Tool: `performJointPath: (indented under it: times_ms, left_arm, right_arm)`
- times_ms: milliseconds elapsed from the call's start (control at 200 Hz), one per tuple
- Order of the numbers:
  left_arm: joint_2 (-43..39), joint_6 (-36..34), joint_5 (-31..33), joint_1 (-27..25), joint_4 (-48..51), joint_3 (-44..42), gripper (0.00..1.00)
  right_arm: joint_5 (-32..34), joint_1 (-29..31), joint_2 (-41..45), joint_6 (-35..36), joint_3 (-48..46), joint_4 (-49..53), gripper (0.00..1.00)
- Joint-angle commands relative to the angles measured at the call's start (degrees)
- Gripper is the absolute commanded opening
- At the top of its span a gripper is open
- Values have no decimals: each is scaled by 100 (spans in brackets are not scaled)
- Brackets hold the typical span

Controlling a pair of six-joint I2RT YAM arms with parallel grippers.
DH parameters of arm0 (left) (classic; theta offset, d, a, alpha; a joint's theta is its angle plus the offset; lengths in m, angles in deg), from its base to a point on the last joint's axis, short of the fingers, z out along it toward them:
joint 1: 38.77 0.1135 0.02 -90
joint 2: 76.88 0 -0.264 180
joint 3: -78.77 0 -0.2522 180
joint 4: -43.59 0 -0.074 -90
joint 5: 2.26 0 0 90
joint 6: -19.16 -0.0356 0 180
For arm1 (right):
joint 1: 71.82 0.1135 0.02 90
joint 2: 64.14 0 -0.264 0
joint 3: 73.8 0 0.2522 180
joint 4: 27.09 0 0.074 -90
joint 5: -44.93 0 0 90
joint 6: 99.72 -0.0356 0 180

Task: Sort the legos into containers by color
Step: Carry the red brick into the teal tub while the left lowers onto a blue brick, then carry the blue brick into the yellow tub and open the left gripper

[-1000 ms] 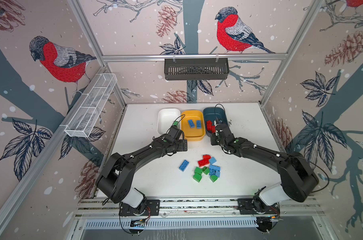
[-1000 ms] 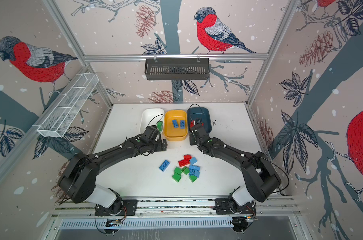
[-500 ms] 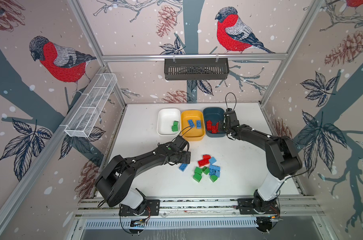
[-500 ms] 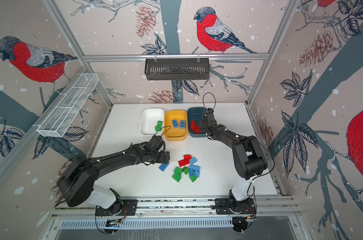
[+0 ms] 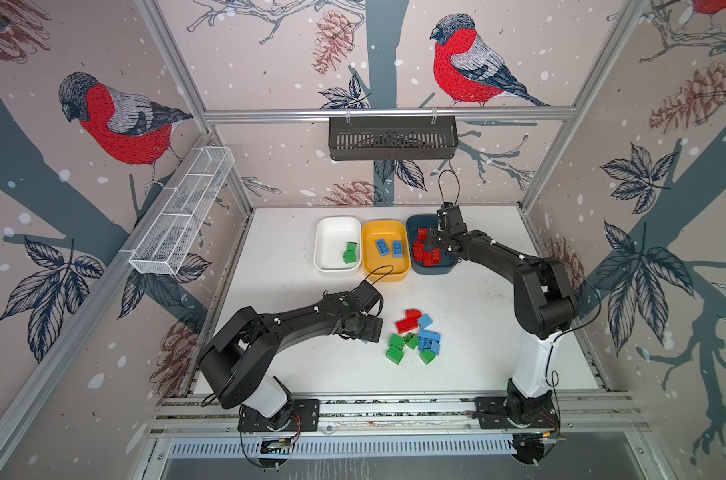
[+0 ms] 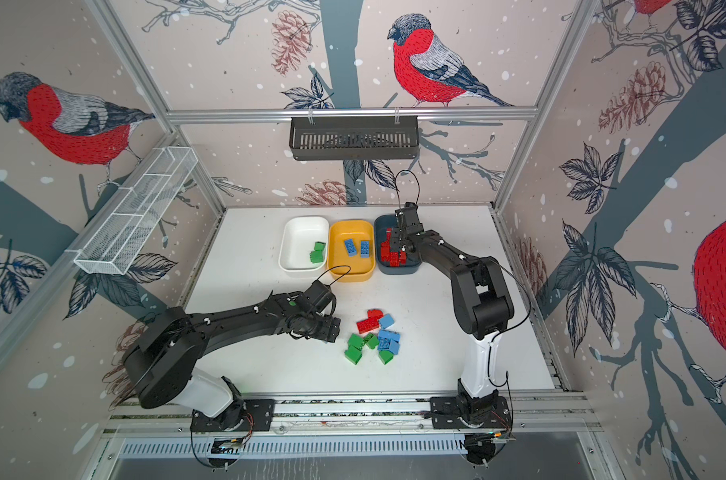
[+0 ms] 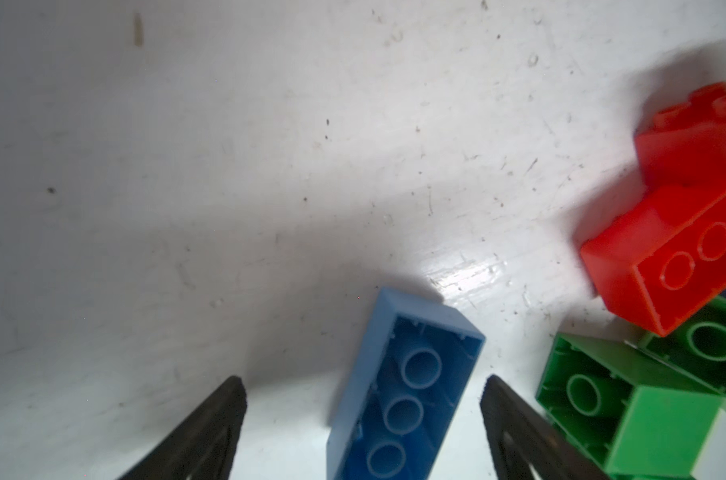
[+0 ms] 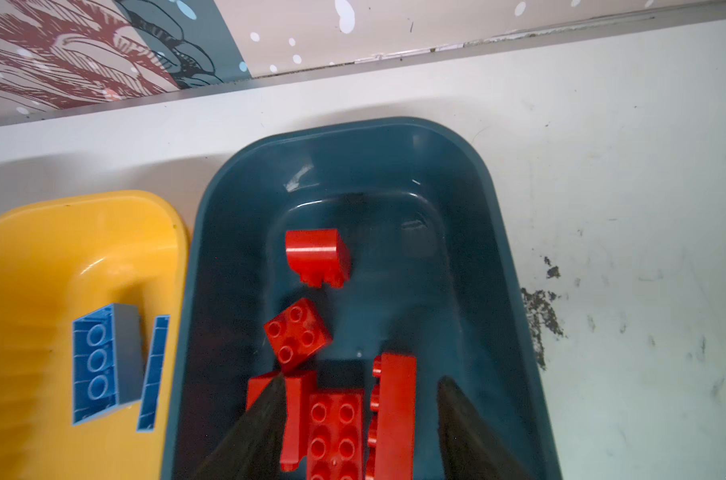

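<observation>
While I watched from the remote station, the white table [image 5: 290,257] carried all three tubs in a row along its far edge: the white tub [image 5: 332,235], the yellow tub [image 5: 384,230] touching it, and the teal tub [image 5: 413,222] beside that. Green bricks [image 5: 350,253] lay in the white one, two blue bricks [image 5: 389,247] in the yellow one, and a cluster of red bricks [image 5: 423,251] in the teal one.

Nearer the front of the table sat a loose heap [image 5: 413,336] of red, blue and green bricks, some touching or leaning on one another.

My left gripper [image 7: 362,380] was low over the table just beside that heap, its jaws spread wide and gripping nothing. A long blue brick [image 7: 407,382] lay between them, hollow side up and flat on the table. It sat closer to one finger than the other, and I saw no contact with either.

My right gripper [image 8: 362,379] hung inside the rim of the teal tub, its jaws partly apart with nothing clamped. Red bricks rested on the tub floor directly between and beyond the fingers.
</observation>
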Motion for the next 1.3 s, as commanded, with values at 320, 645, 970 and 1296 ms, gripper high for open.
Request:
performJointPath:
  times_ms: [320,645,970,1296]
  left_arm:
    - [416,-78,219,-270,24,166,59]
    - [565,-70,279,-303,-126,269,31]
    - [528,-17,332,-220,-190,845,21]
    - [921,38,611,452,-891,2354,22]
  right_arm:
    - [-135,388,991,-414,-713,-251,83]
    - [191,644,1472,-537,-1177,-349,100]
    - [423,660,1916,-685,-1748,-612,99]
    - [653,654,2460,-752,-2286,-954,100]
